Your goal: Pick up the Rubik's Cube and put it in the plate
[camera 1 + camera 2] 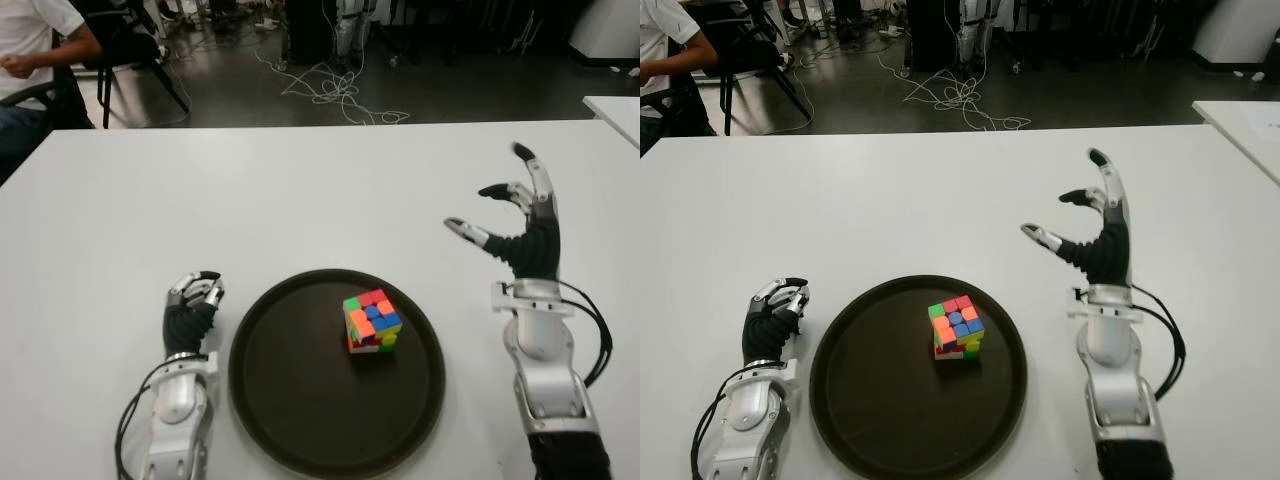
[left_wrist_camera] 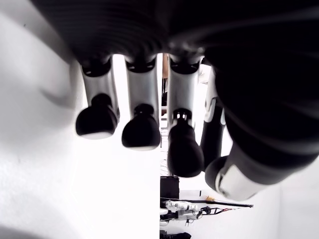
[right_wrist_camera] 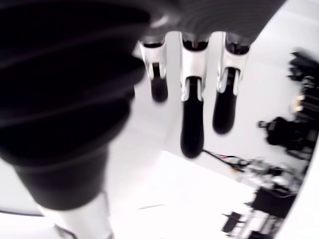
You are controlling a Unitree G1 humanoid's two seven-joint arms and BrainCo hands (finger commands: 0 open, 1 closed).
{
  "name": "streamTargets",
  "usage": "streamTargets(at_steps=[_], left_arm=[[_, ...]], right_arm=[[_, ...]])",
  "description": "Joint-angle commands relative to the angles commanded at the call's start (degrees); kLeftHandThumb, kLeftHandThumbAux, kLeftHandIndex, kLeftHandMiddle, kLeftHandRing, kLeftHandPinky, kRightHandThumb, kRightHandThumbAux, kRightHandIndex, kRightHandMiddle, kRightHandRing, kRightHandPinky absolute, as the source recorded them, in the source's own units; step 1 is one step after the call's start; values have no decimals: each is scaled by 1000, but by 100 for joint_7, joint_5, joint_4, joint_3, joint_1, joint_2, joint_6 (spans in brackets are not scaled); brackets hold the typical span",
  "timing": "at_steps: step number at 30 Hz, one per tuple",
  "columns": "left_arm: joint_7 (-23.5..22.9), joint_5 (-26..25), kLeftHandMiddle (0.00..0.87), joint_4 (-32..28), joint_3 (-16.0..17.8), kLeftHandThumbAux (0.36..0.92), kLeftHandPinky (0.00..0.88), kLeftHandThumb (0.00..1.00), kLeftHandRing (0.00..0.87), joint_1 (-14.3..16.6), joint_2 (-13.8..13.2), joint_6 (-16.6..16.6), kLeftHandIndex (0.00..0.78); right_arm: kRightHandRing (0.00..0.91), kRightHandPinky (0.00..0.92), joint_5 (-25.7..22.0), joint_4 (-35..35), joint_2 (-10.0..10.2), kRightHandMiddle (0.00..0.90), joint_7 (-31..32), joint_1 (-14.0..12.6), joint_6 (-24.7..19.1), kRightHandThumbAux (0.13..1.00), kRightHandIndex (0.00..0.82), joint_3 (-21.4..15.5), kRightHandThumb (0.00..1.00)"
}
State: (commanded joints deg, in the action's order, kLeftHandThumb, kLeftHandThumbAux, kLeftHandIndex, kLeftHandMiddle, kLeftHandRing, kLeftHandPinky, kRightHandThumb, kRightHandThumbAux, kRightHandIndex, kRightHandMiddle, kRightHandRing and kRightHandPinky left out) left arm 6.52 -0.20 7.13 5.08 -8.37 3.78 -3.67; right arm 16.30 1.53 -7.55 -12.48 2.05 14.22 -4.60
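The Rubik's Cube [image 1: 372, 319] sits inside the round dark plate [image 1: 290, 400] near the table's front edge, a little right of the plate's middle. Nothing holds the cube. My right hand [image 1: 512, 222] is raised to the right of the plate, well apart from the cube, its fingers [image 3: 192, 119] spread and empty. My left hand [image 1: 195, 295] shows just left of the plate, fingers [image 2: 141, 129] curled with nothing in them.
The white table [image 1: 300, 190] stretches back from the plate. Beyond its far edge lie floor cables [image 1: 330, 90], chairs and a seated person [image 1: 30, 50] at the back left. A second white table's corner [image 1: 615, 110] shows at the right.
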Motion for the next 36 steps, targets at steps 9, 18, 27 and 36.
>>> streamTargets(at_steps=[9,18,27,36], left_arm=[[102,67,807,-72,13,706,820,710,825,12,8,149,444],[80,67,809,-168,20,705,823,710,829,7,-15,330,444],[82,110,808,-183,12,705,820,711,827,9,-25,364,444],[139,66,804,-197,73,703,827,713,827,36,41,485,444]], right_arm=[[0,6,50,136,-125,4,246,-286,-222,925,0,55,0],[0,2,100,349,-278,4,612,-569,-691,929,0,102,0],[0,0,365,622,-266,0,771,-921,-1075,870,0,279,0],[0,0,427,1095,-103,0,1025,-1011,-2240,844,0,476,0]])
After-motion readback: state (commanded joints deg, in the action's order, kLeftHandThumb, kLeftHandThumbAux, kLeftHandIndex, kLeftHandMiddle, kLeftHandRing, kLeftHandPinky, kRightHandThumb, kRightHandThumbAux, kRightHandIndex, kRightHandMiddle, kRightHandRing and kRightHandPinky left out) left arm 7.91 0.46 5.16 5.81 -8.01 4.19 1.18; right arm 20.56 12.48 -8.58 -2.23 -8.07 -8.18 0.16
